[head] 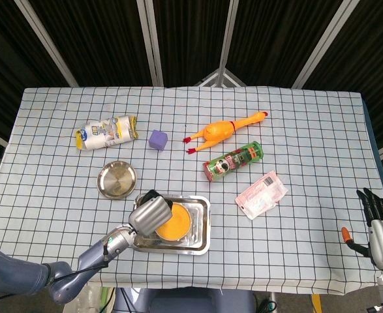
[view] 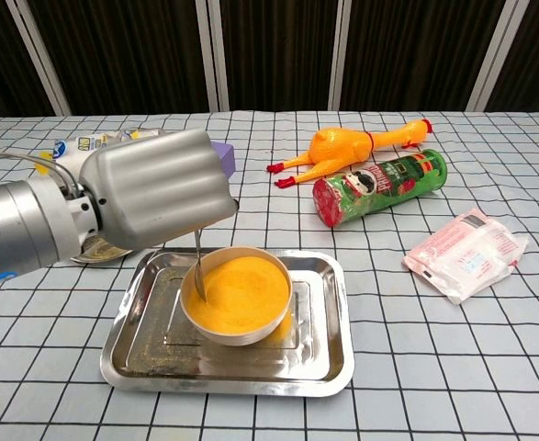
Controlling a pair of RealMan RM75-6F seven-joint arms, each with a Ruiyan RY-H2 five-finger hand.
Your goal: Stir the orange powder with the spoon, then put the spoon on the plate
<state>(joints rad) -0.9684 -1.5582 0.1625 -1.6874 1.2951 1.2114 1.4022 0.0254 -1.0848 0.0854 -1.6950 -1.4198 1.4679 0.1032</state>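
- The left hand (view: 154,197) grips the spoon (view: 197,266); its handle drops from beneath the curled fingers (view: 196,184).
- The spoon's tip sits in the orange powder (view: 241,292) at the bowl's (view: 237,333) left edge.
- The right hand (head: 377,222) holds nothing, fingers spread, off the table's (head: 308,117) right edge.
- The plate (head: 117,180) lies behind the tray (view: 329,363).

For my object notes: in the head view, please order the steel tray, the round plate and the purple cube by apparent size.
1. steel tray, clearly largest.
2. round plate.
3. purple cube, smallest.
All lie on the same table, so the ranking seems reliable.
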